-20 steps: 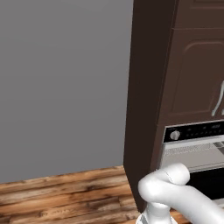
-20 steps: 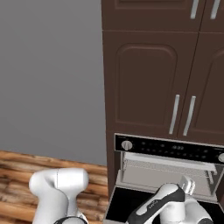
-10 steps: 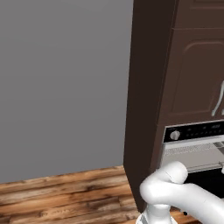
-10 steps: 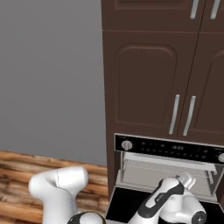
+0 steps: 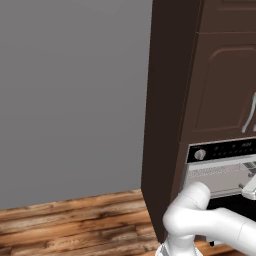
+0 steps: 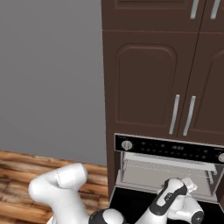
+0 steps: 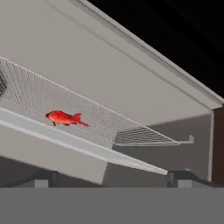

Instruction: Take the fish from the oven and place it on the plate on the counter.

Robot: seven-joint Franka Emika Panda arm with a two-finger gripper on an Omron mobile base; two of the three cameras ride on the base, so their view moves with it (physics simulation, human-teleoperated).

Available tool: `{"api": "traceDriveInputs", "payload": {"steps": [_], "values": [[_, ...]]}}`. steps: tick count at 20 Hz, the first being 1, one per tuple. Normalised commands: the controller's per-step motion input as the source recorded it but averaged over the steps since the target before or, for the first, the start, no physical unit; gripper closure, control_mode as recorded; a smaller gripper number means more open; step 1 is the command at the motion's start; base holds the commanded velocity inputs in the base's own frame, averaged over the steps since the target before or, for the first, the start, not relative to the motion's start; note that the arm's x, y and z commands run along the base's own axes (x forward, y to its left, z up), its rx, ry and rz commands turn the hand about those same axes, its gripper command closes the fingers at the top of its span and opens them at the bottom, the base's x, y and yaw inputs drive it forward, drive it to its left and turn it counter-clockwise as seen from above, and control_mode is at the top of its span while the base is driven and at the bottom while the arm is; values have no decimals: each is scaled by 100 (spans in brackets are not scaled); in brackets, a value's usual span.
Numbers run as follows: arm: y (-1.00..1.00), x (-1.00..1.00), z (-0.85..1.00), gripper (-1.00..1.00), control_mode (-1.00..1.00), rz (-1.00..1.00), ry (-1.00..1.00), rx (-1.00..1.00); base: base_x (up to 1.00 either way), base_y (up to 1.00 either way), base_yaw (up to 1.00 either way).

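Grey wall (image 5: 70, 95) and wood floor (image 5: 65, 225) sitting left of dark brown cabinets (image 6: 148, 78). Wall oven (image 6: 168, 151) standing open, door dropped. Fish (image 7: 65, 118) lying on wire rack (image 7: 87, 113) inside, near back edge. Gripper (image 7: 111, 180) facing the cavity, fingers (image 7: 43, 180) spread wide, grasping nothing.

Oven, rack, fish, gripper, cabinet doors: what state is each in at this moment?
Oven: door open, dropped down.
Rack: inside the oven, carrying the fish.
Fish: lying on the rack, not held.
Gripper: open, empty, aimed into the oven.
Cabinet doors: shut.
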Motion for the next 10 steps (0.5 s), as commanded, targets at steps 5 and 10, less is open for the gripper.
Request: {"api": "traceDriveInputs", "payload": {"steps": [5, 10], "values": [[0, 27, -61, -100, -100, -15, 20, 24, 0, 0, 0], [-1, 50, -2, -100, -100, -18, 2, 5, 0, 0, 0]]}}
